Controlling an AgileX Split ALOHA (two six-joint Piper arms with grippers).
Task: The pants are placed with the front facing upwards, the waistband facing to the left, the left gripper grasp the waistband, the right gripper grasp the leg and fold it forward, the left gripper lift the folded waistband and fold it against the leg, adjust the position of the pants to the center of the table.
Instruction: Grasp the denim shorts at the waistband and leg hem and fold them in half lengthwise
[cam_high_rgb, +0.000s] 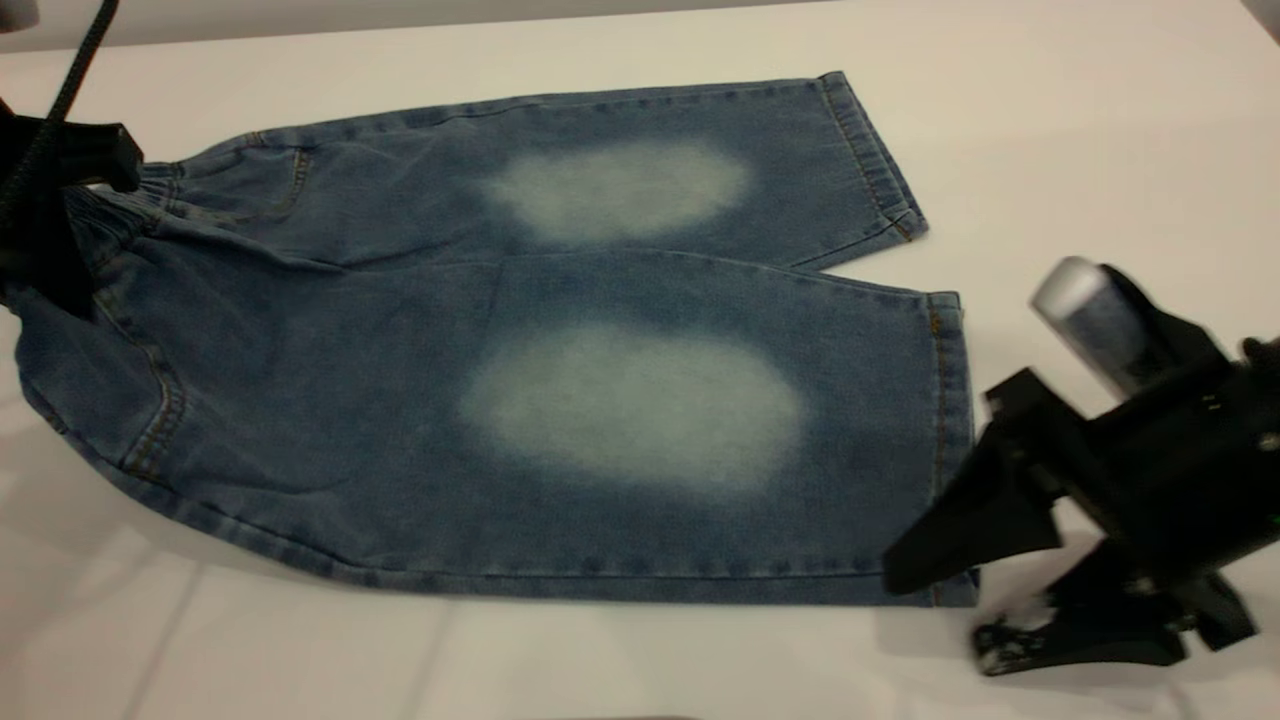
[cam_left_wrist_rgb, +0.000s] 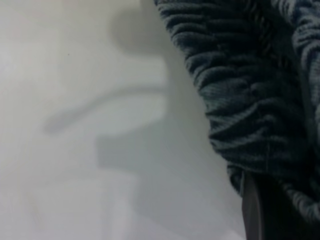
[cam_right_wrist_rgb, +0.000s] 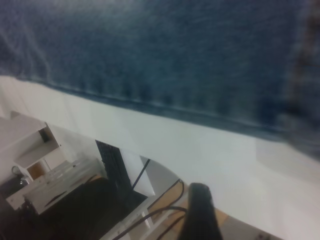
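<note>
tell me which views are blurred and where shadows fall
Exterior view: the right gripper is motion-smeared; the pants are fairly sharp. Left wrist view: soft grey shadows cross the table beside the waistband. Right wrist view: denim blurred throughout.

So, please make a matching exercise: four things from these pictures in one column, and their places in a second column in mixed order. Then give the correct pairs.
Column one:
1. waistband
2. right gripper
3. left gripper
4. pale ovals

Column two:
A. on the front of both legs of the pants
B. at the hem corner of the near leg
C. the gathered left end of the pants
D. at the left edge of the exterior view, over the waistband

Pairs: 1-C, 2-B, 3-D, 4-A
</note>
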